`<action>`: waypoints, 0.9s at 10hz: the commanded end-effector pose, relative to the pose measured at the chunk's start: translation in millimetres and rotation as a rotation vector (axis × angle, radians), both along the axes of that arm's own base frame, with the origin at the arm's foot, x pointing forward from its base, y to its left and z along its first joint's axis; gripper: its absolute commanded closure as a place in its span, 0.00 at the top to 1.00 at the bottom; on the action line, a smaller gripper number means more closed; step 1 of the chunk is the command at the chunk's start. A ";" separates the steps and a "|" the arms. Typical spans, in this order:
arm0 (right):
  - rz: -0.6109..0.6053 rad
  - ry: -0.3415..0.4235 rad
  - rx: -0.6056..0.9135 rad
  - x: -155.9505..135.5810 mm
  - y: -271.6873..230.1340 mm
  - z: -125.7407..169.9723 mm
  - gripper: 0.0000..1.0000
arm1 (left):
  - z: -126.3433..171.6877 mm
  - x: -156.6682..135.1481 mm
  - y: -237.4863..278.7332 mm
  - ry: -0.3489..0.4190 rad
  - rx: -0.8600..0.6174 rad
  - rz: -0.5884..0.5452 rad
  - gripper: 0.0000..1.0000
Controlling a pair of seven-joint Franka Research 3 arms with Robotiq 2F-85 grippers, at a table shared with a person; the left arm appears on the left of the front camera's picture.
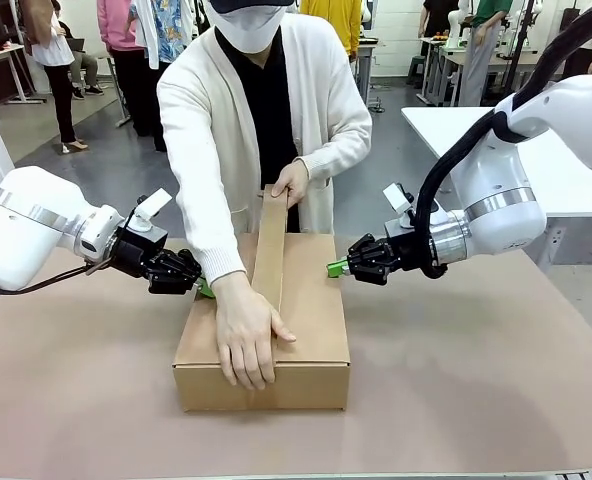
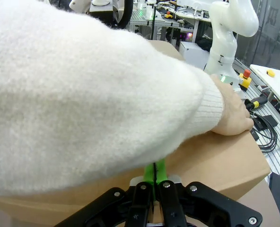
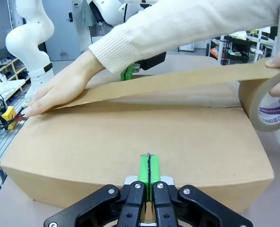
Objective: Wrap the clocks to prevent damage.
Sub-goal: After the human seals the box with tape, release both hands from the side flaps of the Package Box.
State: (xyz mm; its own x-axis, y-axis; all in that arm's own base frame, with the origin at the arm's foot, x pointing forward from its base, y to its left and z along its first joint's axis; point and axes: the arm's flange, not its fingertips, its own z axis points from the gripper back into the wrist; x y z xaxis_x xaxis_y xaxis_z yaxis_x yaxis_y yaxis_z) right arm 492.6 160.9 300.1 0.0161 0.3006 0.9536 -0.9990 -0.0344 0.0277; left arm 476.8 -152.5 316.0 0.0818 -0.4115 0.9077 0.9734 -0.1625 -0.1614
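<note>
Looking across the table (image 1: 496,400), you see the cardboard box (image 1: 316,330) sitting in the middle with its long axis running away from you toward the person, and both arms flank it from the sides. Your left pincer (image 1: 202,286) comes in at the box's left wall, its green tips pointing at the upper edge and appearing to press against it, though the person's sleeve (image 2: 83,94) hides the exact contact. Your right pincer (image 1: 334,267) is at the right wall near the far end, tips at or just beside the top edge. Both pincers are clenched with nothing between the pads; they brace the box rather than grasp it. The person's one hand (image 1: 246,335) lies flat on the near end of the lid, pinning down a strip of brown tape (image 1: 269,250) that runs along the centre seam, while the other hand (image 1: 291,180) holds the tape roll (image 3: 265,101) raised at the far end. By my judgement the sealing is midway: the strip is stretched but not yet pressed down along its length, so what matters for you is holding both side walls steady
</note>
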 end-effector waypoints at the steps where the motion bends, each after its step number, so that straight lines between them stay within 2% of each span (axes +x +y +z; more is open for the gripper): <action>1: -0.002 0.003 -0.006 -0.6 1.5 -3.1 0.01 | -3.6 -0.3 -0.8 0.001 0.010 0.004 0.00; 9: -0.002 0.003 -0.006 -0.6 1.5 -3.1 0.01 | -3.6 -0.3 -0.8 0.001 0.010 0.004 0.00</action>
